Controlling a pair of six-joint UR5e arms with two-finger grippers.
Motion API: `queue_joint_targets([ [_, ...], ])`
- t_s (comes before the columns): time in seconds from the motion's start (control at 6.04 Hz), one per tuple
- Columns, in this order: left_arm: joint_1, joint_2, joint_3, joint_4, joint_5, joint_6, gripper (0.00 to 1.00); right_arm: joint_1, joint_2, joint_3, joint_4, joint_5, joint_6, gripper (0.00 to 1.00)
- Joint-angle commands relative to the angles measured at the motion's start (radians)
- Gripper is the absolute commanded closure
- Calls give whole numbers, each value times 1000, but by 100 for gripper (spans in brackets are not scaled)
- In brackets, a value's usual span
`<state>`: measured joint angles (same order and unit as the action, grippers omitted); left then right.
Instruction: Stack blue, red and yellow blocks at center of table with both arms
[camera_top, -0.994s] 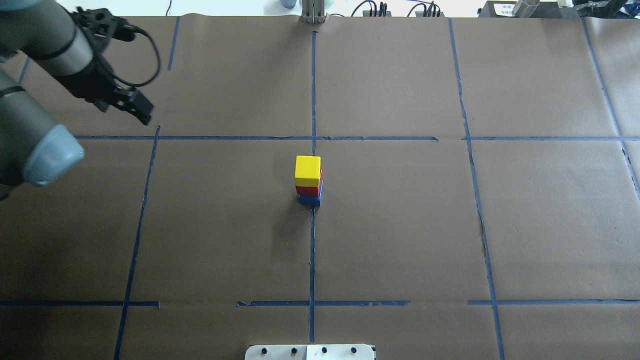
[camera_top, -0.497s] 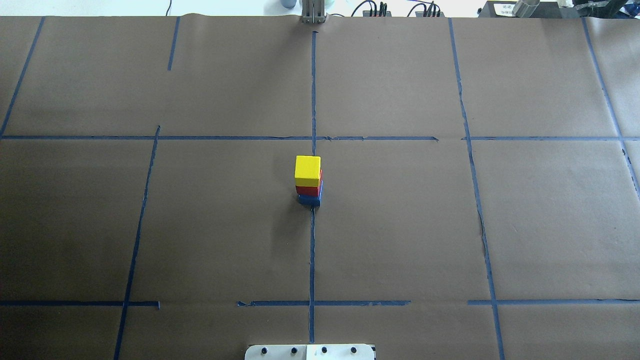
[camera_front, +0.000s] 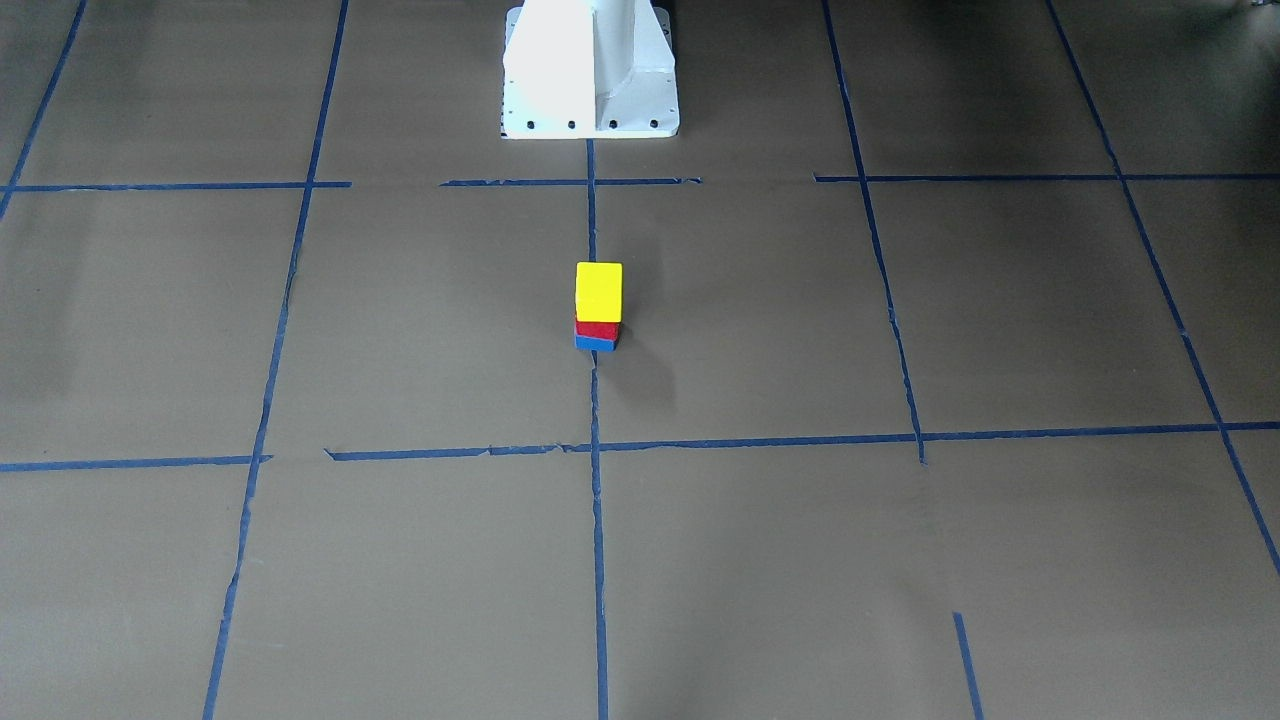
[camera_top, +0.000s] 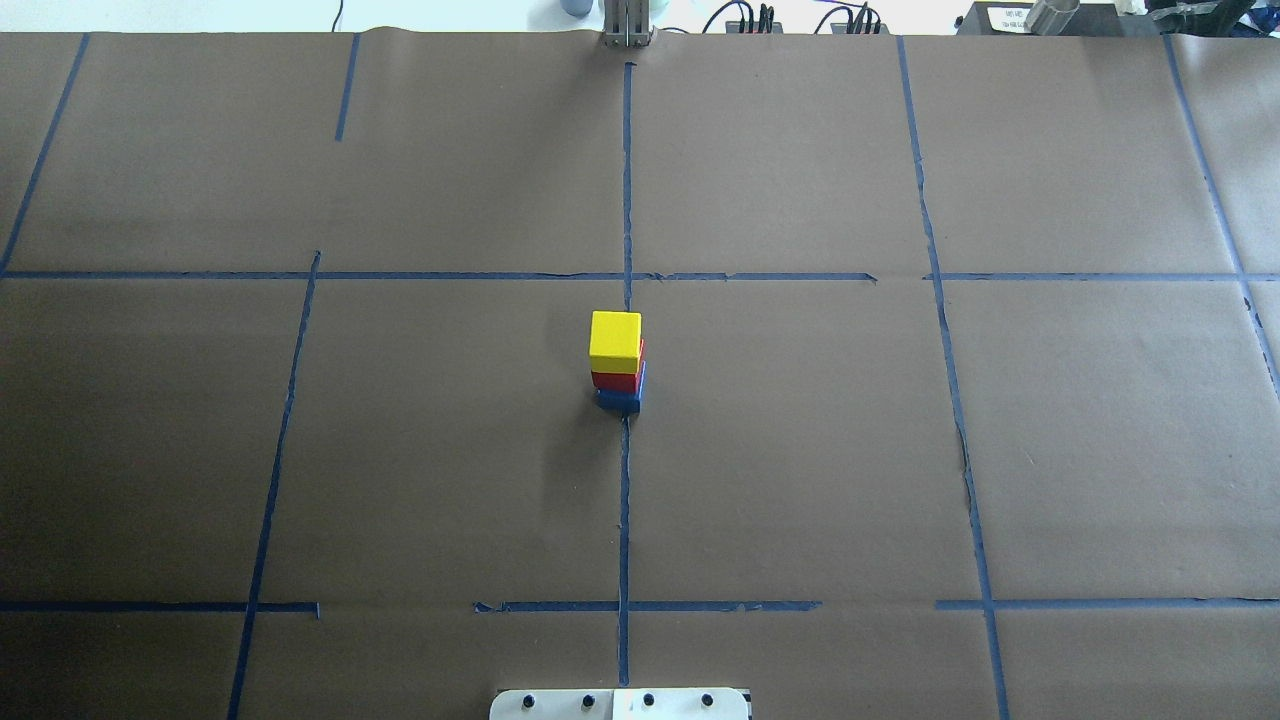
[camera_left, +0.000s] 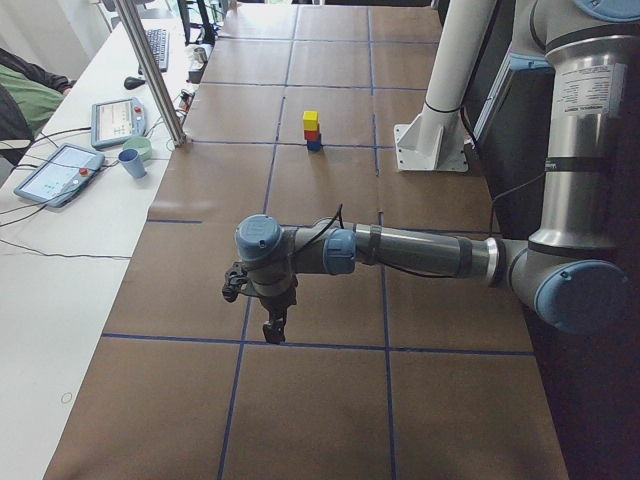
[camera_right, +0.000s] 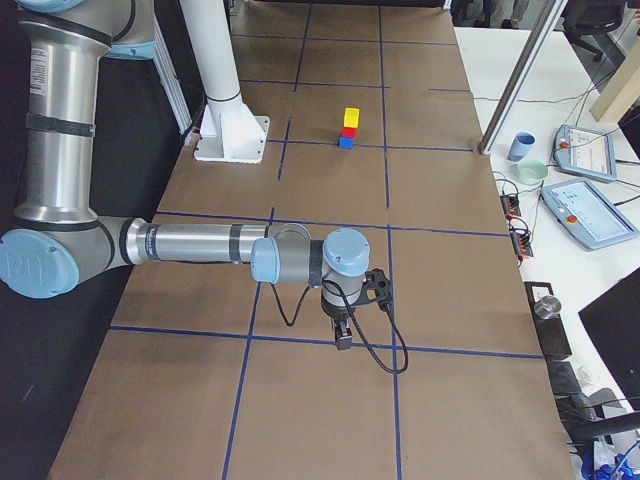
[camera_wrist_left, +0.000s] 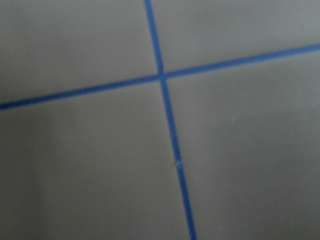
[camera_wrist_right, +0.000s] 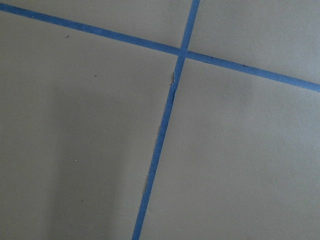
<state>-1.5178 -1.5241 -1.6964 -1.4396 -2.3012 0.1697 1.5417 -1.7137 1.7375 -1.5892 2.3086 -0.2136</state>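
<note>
A stack stands at the table's centre: the yellow block (camera_top: 614, 338) on the red block (camera_top: 617, 380) on the blue block (camera_top: 619, 401). It also shows in the front view, with the yellow block (camera_front: 598, 290) on top. My left gripper (camera_left: 272, 330) hangs low over the paper far from the stack, seen only in the exterior left view. My right gripper (camera_right: 342, 338) hangs the same way at the other end, seen only in the exterior right view. I cannot tell whether either is open or shut. Both wrist views show only paper and tape.
Brown paper with blue tape lines (camera_top: 625, 500) covers the table. The white robot pedestal (camera_front: 590, 70) stands at the near edge. A metal post (camera_top: 625, 25) stands at the far edge. A side bench holds tablets (camera_left: 55, 172) and a blue cup (camera_left: 131, 162).
My left arm has left the overhead view; it was at the far left one second ago. The stack has not moved.
</note>
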Motion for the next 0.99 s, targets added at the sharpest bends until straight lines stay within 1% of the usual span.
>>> queue_joint_targets([
  [0.0,-5,18,10,1,0,2,0,0,0,2,0,2,0,0],
  [0.17,-5,13,15,-19,-3,7,0,0,0,2,0,2,0,0],
  [0.83,2,16,9,-16,6,5,0,-2,-1,0,2,0,-1,0],
])
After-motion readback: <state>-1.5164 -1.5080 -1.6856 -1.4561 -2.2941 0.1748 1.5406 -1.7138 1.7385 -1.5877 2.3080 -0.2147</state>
